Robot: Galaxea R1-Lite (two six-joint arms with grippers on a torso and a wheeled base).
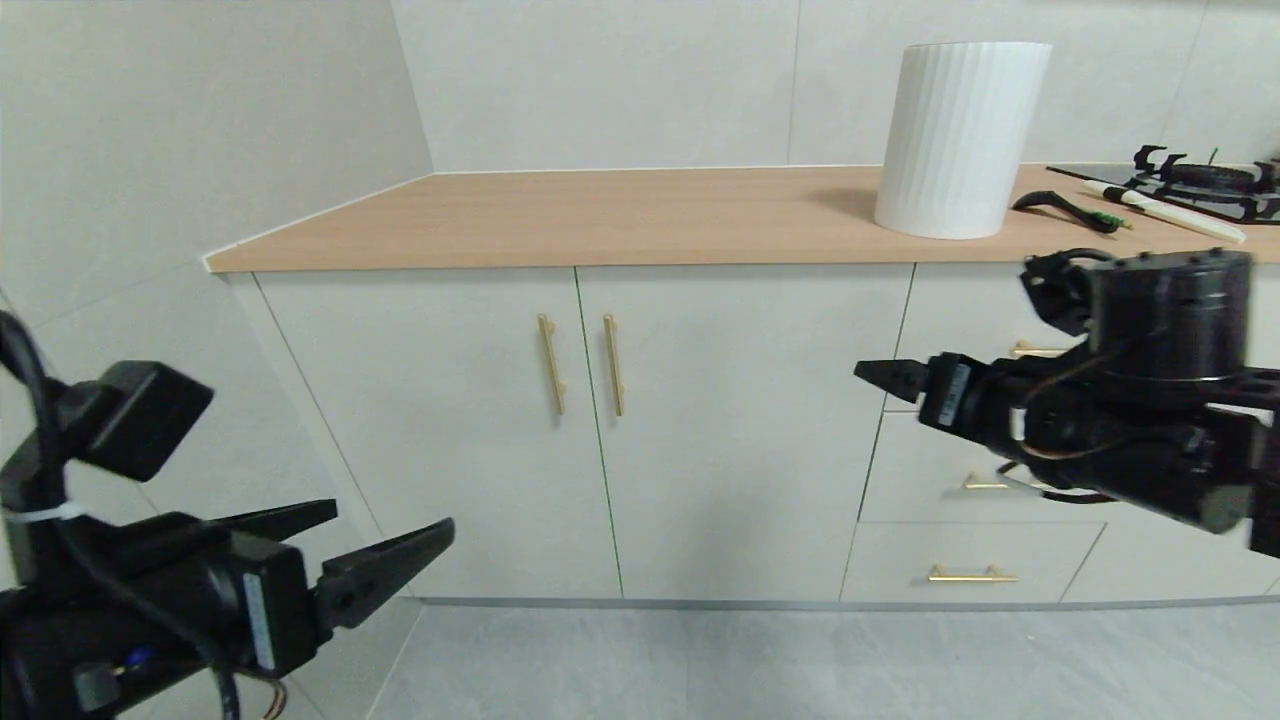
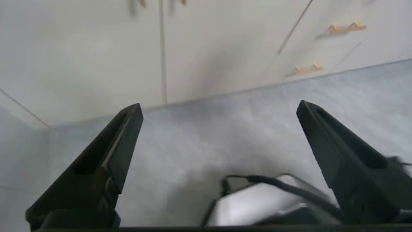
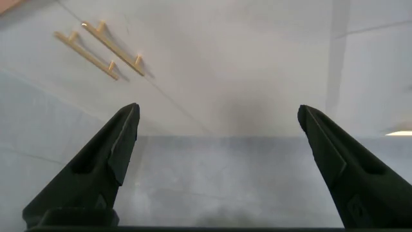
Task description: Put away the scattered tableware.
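The ribbed white container (image 1: 960, 140) stands upright on the wooden countertop (image 1: 600, 215), near its front edge. Just beside the container, on the side away from the wall corner, the scattered tableware lies flat on the wood. There is a curved black-handled utensil (image 1: 1065, 208) with a small green piece (image 1: 1112, 220) at its far end. Beyond that a long white utensil (image 1: 1170, 212) slants along the edge of the gas hob (image 1: 1205, 178); what kind each is cannot be told.

The right gripper (image 1: 875, 374) hangs below the container, in front of the drawer fronts (image 1: 975, 550), under the counter edge and apart from the tableware. In the right wrist view its fingers (image 3: 103, 167) are spread wide with nothing between them.

The left gripper (image 1: 393, 517) is far from the container, low and past the double cabinet doors (image 1: 590, 430) toward the corner. It is also spread and holds nothing.
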